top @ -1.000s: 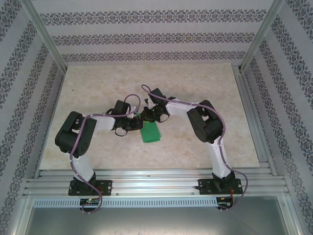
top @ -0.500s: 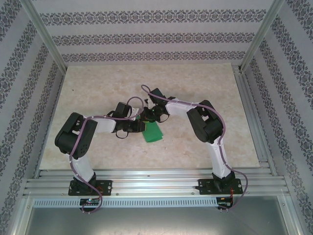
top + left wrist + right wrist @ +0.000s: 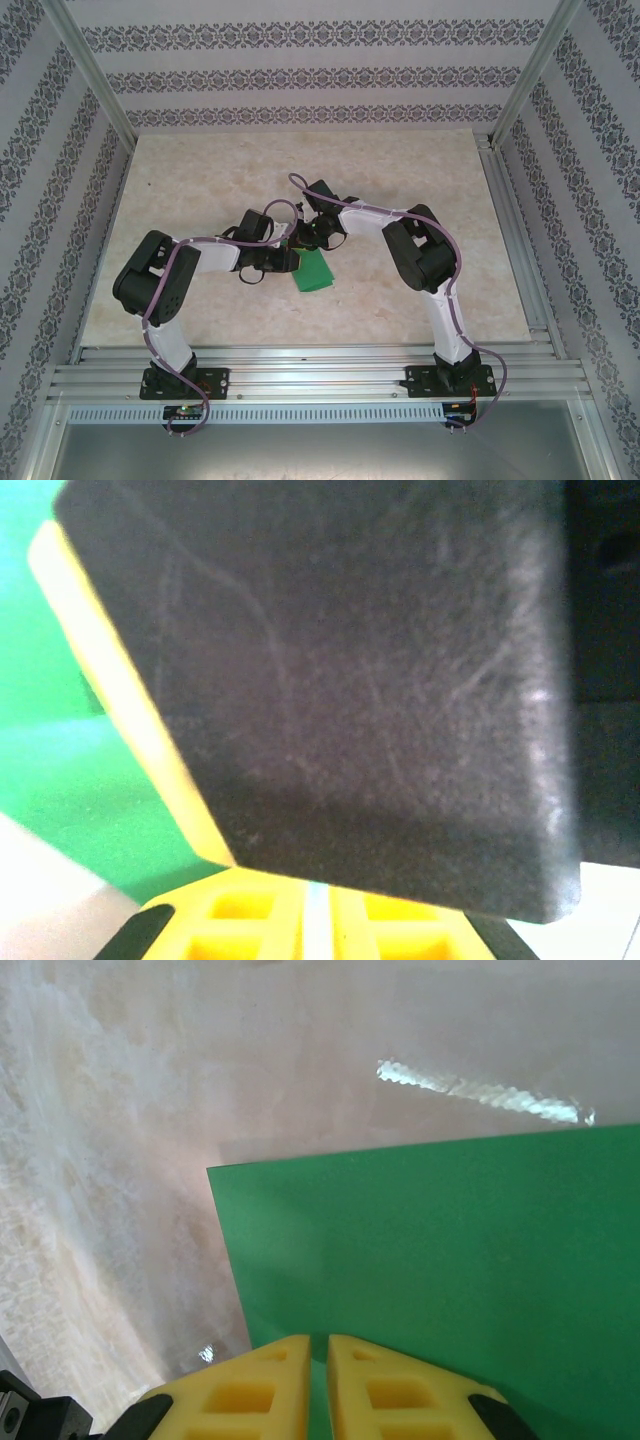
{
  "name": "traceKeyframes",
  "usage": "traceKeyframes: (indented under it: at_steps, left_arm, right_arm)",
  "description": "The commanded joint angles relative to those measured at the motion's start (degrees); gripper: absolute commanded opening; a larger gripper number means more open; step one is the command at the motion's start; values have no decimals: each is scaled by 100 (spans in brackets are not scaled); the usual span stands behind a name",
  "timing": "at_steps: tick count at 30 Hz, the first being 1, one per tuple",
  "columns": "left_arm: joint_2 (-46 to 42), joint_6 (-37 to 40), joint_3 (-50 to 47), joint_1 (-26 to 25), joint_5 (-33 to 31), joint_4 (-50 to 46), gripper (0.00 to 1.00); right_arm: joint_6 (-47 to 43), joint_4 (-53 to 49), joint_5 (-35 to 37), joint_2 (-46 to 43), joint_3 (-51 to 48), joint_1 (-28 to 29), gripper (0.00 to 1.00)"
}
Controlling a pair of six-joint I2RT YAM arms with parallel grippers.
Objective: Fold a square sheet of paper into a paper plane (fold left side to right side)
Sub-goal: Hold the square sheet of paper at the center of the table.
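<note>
The square sheet of paper point(image 3: 314, 271) is bright green and lies on the table as a small tilted patch between the two arms. My left gripper point(image 3: 287, 262) is at its left edge. In the left wrist view its yellow fingers point(image 3: 240, 910) stand almost together with a thin pale gap. The green paper point(image 3: 60, 780) lies to their left, and a dark block point(image 3: 380, 680) sits close in front. My right gripper point(image 3: 303, 240) is at the sheet's far end. Its fingers point(image 3: 400, 1385) are shut, with their tips over the green paper point(image 3: 450, 1250).
The pale marbled tabletop point(image 3: 200, 180) is open around the sheet, with patterned walls on three sides. Aluminium rails point(image 3: 320, 370) run along the near edge by the arm bases. A metal strip point(image 3: 515, 240) borders the right side.
My left gripper has slid right and slightly towards the near edge, closing in on the sheet's left edge and the right gripper. The right arm has stayed put.
</note>
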Motion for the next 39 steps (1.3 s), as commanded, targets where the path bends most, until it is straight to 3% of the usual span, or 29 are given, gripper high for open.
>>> traceKeyframes:
  at_steps: [1, 25, 39]
  left_arm:
    - [-175, 450, -228, -504, 396, -556, 15]
    - [-607, 356, -819, -1113, 719, -28, 19]
    - [-956, 346, -952, -1147, 274, -131, 20]
  right_arm:
    - [-74, -334, 473, 356, -26, 54, 14]
    - [-93, -378, 542, 398, -34, 40, 14]
    - [-15, -140, 458, 249, -237, -2, 14]
